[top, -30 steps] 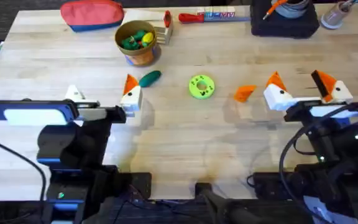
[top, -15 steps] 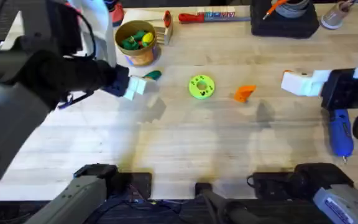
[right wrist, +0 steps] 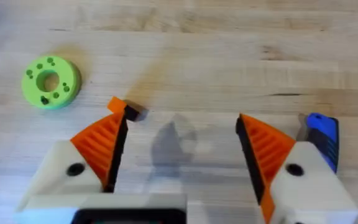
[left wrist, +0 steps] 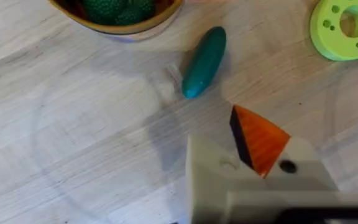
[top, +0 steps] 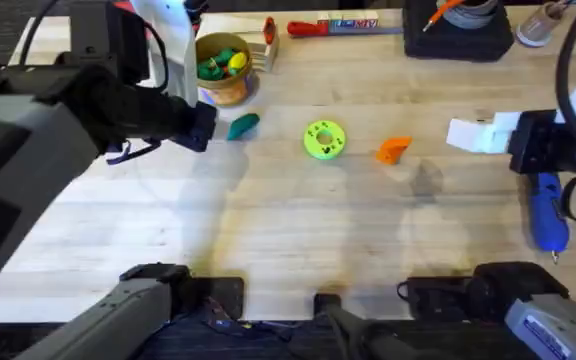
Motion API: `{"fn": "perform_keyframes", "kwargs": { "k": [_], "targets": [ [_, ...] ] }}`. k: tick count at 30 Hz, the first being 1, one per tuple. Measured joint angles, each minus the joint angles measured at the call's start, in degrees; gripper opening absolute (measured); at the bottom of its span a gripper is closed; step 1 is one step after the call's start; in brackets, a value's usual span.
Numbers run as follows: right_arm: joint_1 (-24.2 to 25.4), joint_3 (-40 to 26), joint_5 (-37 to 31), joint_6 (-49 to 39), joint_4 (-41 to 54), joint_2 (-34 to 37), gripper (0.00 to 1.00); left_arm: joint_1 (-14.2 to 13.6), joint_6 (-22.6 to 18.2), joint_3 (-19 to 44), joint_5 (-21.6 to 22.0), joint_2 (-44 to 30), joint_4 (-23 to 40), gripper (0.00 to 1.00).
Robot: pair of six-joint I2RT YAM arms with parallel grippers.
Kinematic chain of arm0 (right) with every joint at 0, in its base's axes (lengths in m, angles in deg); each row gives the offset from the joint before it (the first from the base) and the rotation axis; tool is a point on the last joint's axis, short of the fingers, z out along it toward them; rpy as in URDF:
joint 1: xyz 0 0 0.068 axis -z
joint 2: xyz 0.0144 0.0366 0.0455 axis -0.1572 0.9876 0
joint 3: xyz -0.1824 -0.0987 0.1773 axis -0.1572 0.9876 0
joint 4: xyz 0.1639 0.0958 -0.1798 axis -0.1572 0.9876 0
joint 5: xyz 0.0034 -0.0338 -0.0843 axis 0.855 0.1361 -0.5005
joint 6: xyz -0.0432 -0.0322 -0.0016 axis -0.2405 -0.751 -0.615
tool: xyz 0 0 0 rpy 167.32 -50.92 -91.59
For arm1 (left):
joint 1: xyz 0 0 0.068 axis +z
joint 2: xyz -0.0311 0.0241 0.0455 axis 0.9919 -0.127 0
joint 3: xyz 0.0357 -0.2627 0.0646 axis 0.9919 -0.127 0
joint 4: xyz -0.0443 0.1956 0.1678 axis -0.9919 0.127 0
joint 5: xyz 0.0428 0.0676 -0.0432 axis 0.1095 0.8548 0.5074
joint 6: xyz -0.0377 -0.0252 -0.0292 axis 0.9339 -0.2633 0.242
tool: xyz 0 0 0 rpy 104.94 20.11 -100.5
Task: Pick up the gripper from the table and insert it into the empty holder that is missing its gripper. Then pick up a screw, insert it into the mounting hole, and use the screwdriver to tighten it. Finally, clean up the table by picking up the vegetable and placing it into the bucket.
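Since the right gripper (right wrist: 179,168), fingers apart and empty, hovers right of the small orange plastic wedge (top: 394,150), a misjudged reach could knock it away; whether the left gripper's fingers are apart or together cannot be told.

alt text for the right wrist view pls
The right gripper hangs open over a wooden table, its two white fingers carrying orange ribbed pads. A lime-green ring lies beyond, and the blue screwdriver shows beside one finger.

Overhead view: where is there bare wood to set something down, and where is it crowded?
The broad near half of the table is bare, from the lime-green ring and loose orange gripper down to the arm bases. The far right strip above the gripper is also free. Crowded: around the bucket and vegetable, and by the screwdriver.
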Motion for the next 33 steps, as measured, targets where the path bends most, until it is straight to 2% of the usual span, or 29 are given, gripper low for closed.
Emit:
{"fn": "perform_keyframes", "kwargs": {
  "k": [1,2,4,6,7,8,10,11,13,14,17,20,21,26,27,28,33],
  "targets": [
    [0.0,0.0,0.0,0.04,0.01,-0.02,0.991,-0.36,-0.02,0.0,0.0,1.58,0.92,0.014],
    [0.0,0.0,0.02,1.34,0.01,-0.01,0.991,-2.54,-0.31,0.0,-0.02,7.52,3.48,0.169],
    [0.0,0.0,0.02,3.34,-0.02,0.0,0.991,-5.07,-0.41,0.0,-0.04,13.19,5.16,0.514],
    [0.0,0.0,0.02,5.68,-0.02,0.01,0.991,-7.52,-0.41,0.0,-0.05,18.32,6.37,0.81],
    [0.0,0.0,0.02,6.75,-0.02,-0.02,0.991,-8.77,-0.36,0.01,-0.12,20.84,6.63,0.935],
    [0.0,0.0,0.02,7.71,-0.02,0.0,0.991,-9.99,-0.41,0.02,-0.28,23.41,6.66,0.973],
    [0.0,0.0,0.02,9.01,-0.02,0.01,0.991,-11.85,-0.44,0.02,-0.58,27.9,6.49,0.986],
    [0.0,0.0,0.02,10.55,0.85,0.01,0.991,-12.76,-0.45,0.15,-0.87,34.85,5.22,0.988],
    [0.0,0.0,0.02,10.83,1.73,0.01,0.99,-12.76,-0.45,0.15,-0.87,35.9,2.84,0.988],
    [0.0,-0.02,0.02,11.14,3.61,0.0,0.99,-12.76,-0.45,0.15,-1.49,36.2,-2.89,0.988],
    [0.0,-0.02,0.02,11.35,6.21,-0.02,0.99,-12.76,-0.45,0.16,-3.35,36.17,-7.45,0.988],
    [0.0,-0.02,0.02,11.39,8.92,-0.01,0.989,-12.76,-0.45,0.2,-4.86,36.17,-7.28,0.988],
    [0.0,-0.02,0.02,11.39,13.04,-0.02,0.99,-12.76,-0.45,0.2,-5.83,36.17,-3.57,0.988],
    [0.0,-0.04,0.02,11.39,18.8,-0.02,0.991,-12.76,-0.84,0.11,-7.1,36.17,-3.59,0.988],
    [0.0,-0.04,0.02,11.39,18.87,-0.02,0.991,-12.76,-0.89,-0.26,-7.2,36.17,-5.31,0.988],
    [0.0,-0.04,0.02,11.39,18.85,0.0,0.991,-12.76,-1.09,-4.05,-7.53,36.37,-15.93,0.987],
    [0.0,-0.04,0.02,11.39,18.87,-0.02,0.991,-13.74,0.48,-19.59,-8.64,41.35,-34.01,0.988]
  ]
}}
